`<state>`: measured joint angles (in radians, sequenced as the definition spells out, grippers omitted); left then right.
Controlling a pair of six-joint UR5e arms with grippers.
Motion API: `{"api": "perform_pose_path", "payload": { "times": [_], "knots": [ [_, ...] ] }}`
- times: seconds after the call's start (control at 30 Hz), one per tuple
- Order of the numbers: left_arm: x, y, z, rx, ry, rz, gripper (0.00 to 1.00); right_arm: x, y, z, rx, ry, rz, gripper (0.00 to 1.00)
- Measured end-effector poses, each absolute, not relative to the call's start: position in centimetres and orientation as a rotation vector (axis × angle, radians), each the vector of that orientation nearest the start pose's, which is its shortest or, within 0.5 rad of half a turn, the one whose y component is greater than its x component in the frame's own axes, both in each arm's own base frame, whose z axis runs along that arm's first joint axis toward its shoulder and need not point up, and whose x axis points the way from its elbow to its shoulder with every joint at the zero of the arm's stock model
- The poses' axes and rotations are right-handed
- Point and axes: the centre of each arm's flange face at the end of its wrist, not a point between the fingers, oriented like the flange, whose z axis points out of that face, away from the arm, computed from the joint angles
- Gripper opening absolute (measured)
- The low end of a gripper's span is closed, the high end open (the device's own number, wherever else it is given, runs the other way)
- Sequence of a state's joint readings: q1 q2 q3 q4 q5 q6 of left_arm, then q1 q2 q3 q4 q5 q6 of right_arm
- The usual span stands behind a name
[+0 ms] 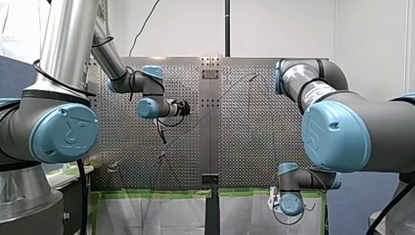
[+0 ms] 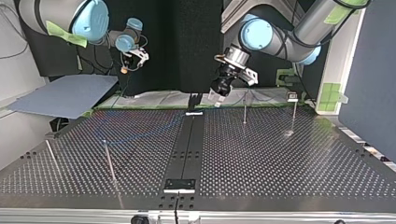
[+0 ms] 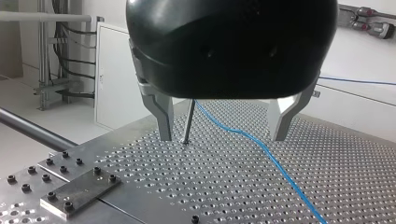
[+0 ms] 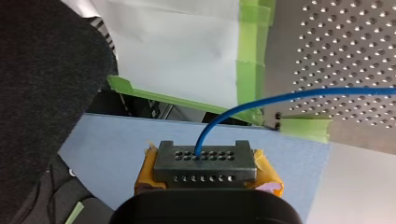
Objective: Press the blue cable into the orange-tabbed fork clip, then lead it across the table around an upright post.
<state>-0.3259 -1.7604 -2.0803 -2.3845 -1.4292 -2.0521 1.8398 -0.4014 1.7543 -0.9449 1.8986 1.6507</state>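
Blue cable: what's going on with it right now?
My right gripper is shut on the end of the blue cable, beyond the edge of the table, near a blue sheet. The cable runs out across the perforated surface. My left gripper hangs open just above the table; the cable and a thin upright post show between its fingers, ungripped.

Blue cable [image 3: 271,158]: thin, slack, lying on table and running right past skinny metal upright post [image 3: 188,122], which is standing straight. In top view it's trailing faintly over table's 10 o'clock part. One end is sticking out of my right gripper [image 4: 205,161], pinched there.
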Motion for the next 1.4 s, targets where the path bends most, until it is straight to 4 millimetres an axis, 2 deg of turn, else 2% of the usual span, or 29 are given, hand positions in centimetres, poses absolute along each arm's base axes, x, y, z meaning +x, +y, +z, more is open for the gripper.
{"api": "perform_pose_path", "payload": {
  "times": [0.23, 0.57, 0.87, 1.4],
  "knots": [
    [41.0, -30.5, 23.9, 0.028, 1.56, -0.786, 1.0, 23.5, -47.4, -19.3, 1.449, -1.5, 0.92, 0.0],
    [40.0, -35.3, 27.0, 0.085, 1.574, -0.903, 1.0, 23.9, -47.1, -19.5, 1.459, -1.495, 0.921, 0.0],
    [38.9, -38.7, 29.6, 0.133, 1.584, -0.983, 1.0, 24.1, -46.8, -20.0, 1.467, -1.488, 0.923, 0.0],
    [40.6, -40.6, 35.1, 0.099, 1.573, -1.047, 1.0, 24.7, -46.6, -20.1, 1.478, -1.481, 0.93, 0.0]
  ]
}}
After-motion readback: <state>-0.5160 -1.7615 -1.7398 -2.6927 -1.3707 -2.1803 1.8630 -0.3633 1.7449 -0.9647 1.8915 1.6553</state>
